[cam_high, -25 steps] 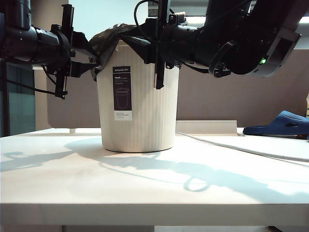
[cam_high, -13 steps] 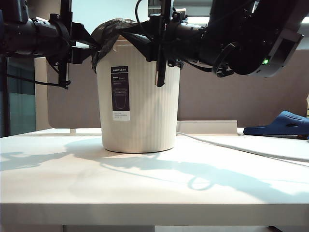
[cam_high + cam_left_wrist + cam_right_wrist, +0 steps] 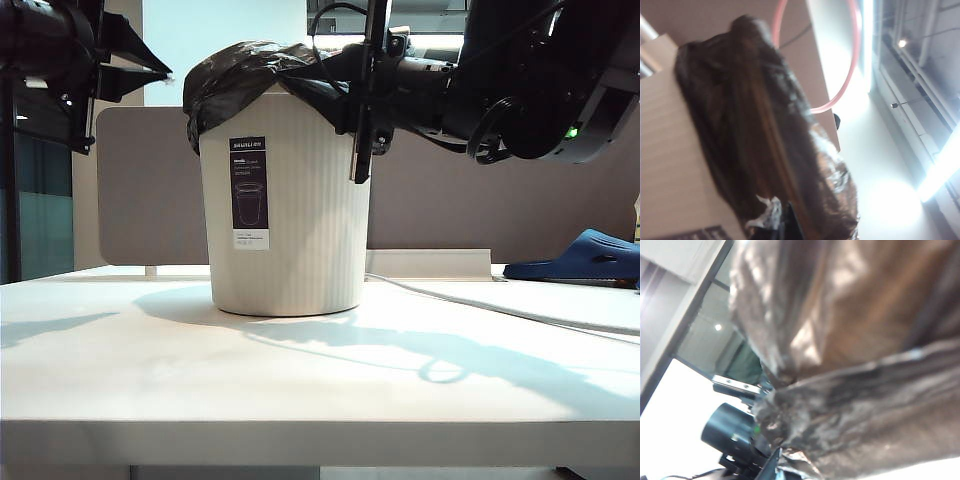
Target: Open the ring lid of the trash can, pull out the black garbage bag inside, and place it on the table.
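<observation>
1. Step: folding bag's mouth over can's rim. Ring lid (image 3: 855,55) is already off the trash can (image 3: 300,220).
2. Right gripper (image 3: 345,85) at can's right rim, closed, apparently pinching black garbage bag (image 3: 240,70), which drapes over the rim.
3. Left gripper (image 3: 160,72) closed, up-left of can, apart from it.
4. Next: press bag's edge down over can's rim.
5. Unclear: what holds the ring lid; bag's body is hidden inside can.

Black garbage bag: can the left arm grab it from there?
Probably yes: the left gripper hangs beside the black garbage bag, nothing between them, but it is shut and must open first.
</observation>
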`<action>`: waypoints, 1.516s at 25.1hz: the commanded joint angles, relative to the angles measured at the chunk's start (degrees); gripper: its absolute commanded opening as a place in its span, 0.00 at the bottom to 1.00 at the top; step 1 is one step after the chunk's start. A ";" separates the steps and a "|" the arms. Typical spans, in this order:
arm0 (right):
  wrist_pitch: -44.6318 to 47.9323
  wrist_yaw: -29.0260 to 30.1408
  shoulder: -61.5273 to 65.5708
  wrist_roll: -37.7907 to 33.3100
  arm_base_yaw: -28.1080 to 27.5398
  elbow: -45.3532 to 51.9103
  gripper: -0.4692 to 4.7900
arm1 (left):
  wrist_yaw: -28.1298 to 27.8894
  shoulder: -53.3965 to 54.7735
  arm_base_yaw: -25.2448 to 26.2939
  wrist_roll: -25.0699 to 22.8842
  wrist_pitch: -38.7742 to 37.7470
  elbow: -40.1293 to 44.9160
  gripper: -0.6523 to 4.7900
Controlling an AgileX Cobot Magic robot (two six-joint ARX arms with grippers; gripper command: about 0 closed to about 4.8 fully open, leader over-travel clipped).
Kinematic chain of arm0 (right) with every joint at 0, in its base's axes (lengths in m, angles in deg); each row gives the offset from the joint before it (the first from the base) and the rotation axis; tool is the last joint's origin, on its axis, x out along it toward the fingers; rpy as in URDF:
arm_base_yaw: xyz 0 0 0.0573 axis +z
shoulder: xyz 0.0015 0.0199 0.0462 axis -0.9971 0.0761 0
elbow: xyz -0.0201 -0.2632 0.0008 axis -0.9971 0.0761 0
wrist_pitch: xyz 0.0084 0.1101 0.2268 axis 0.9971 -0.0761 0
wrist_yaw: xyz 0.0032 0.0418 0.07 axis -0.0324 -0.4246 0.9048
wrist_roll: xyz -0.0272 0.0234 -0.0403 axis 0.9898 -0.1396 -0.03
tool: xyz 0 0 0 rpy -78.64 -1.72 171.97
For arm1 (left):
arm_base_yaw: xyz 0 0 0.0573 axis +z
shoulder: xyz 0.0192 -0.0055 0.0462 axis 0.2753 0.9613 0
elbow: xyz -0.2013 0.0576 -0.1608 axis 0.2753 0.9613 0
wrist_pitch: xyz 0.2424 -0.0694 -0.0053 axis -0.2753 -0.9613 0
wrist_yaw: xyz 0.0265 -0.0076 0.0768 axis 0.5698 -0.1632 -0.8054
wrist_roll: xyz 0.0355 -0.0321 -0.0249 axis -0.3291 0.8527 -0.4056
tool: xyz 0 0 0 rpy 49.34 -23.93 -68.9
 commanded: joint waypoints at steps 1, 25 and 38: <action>4.26 2.25 -0.44 -3.76 0.13 -2.03 0.08 | 4.13 -0.15 0.13 3.89 0.13 -0.17 0.17; -0.04 5.40 -0.39 -4.20 5.16 -4.94 0.08 | -2.43 0.24 -5.73 11.41 -0.42 -0.17 0.21; -0.07 7.69 -0.39 -2.40 4.96 -4.90 0.09 | -4.98 0.11 -5.62 8.74 6.23 -0.20 0.11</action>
